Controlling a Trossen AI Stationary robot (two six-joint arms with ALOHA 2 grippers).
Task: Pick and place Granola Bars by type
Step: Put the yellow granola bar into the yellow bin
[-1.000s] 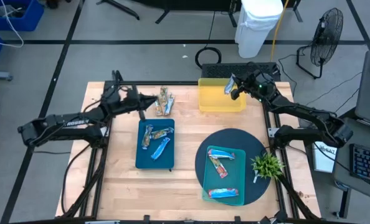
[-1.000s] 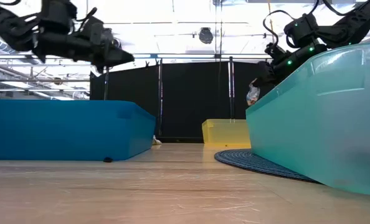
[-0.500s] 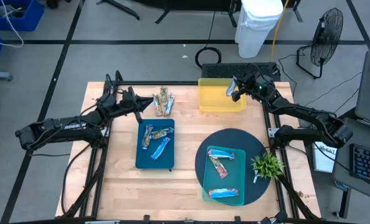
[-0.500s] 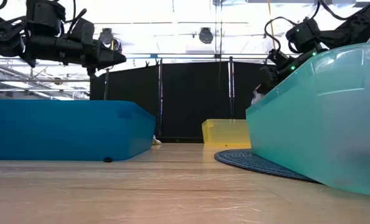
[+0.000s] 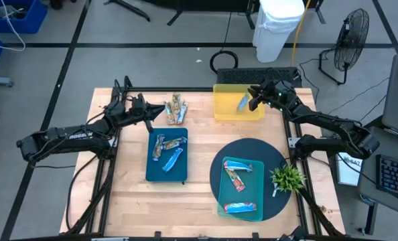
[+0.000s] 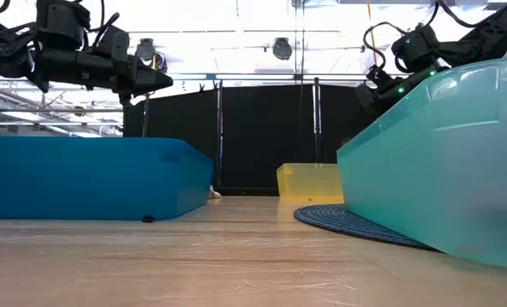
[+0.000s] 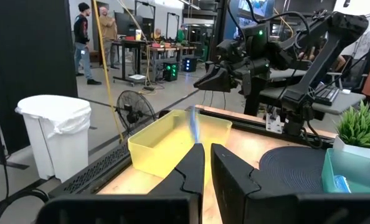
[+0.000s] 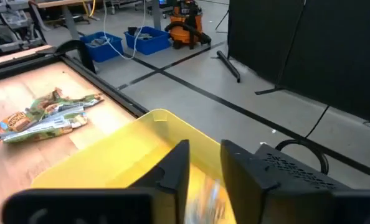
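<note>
A blue-wrapped granola bar [image 5: 242,102] is in mid-air over the yellow tray [image 5: 220,112], blurred and clear of my right gripper [image 5: 254,100], which stands open just above the tray's right end. The left wrist view shows the same bar [image 7: 193,123] below that gripper [image 7: 205,79]. My left gripper [image 5: 151,115] hovers level beside a loose pile of mottled granola bars [image 5: 175,109] lying on the table at the far middle. Its fingers are almost together with nothing between them.
A blue tray [image 5: 152,171] in the middle holds mottled bars and a blue one. A teal tray [image 5: 220,201] with blue and mottled bars sits on a dark round mat [image 5: 266,150]. A small green plant [image 5: 287,177] stands at the mat's right edge.
My right gripper has opened over the yellow tray and let go of the blue bar, which now drops away from its fingers toward the tray.
</note>
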